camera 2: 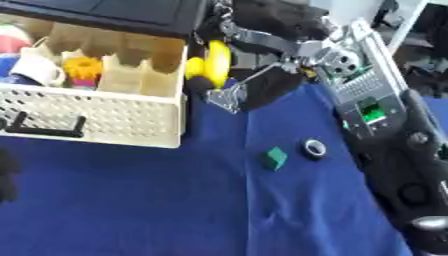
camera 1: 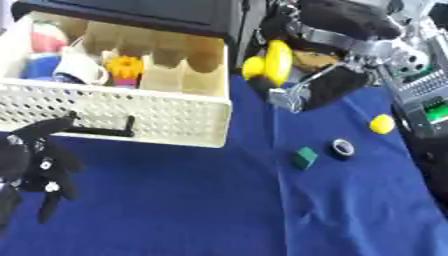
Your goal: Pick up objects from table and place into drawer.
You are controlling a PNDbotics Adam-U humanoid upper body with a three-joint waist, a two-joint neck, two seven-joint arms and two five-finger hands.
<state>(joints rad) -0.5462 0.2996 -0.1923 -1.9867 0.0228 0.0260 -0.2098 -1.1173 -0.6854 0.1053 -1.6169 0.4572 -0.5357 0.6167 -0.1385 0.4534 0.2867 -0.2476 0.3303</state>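
Observation:
The cream perforated drawer (camera 1: 140, 112) stands pulled out at the upper left, with a black handle (camera 1: 101, 131) on its front. Inside are a white mug (camera 1: 80, 67), an orange-yellow toy (camera 1: 125, 67) and red and blue things. My right hand (camera 1: 328, 82) hangs just right of the drawer's right wall, fingers curled round a yellow curved object (camera 1: 276, 61). On the blue cloth lie a green block (camera 1: 304, 158), a small black-and-white ring (camera 1: 342, 147) and a yellow ball (camera 1: 381, 124). My left hand (camera 1: 35, 162) rests open at the lower left, holding nothing.
My right forearm (camera 2: 398, 160) runs down the right side, over the table's edge. A dark cabinet top (camera 1: 131, 10) sits behind the drawer. Blue cloth (camera 1: 192, 205) covers the table in front of the drawer.

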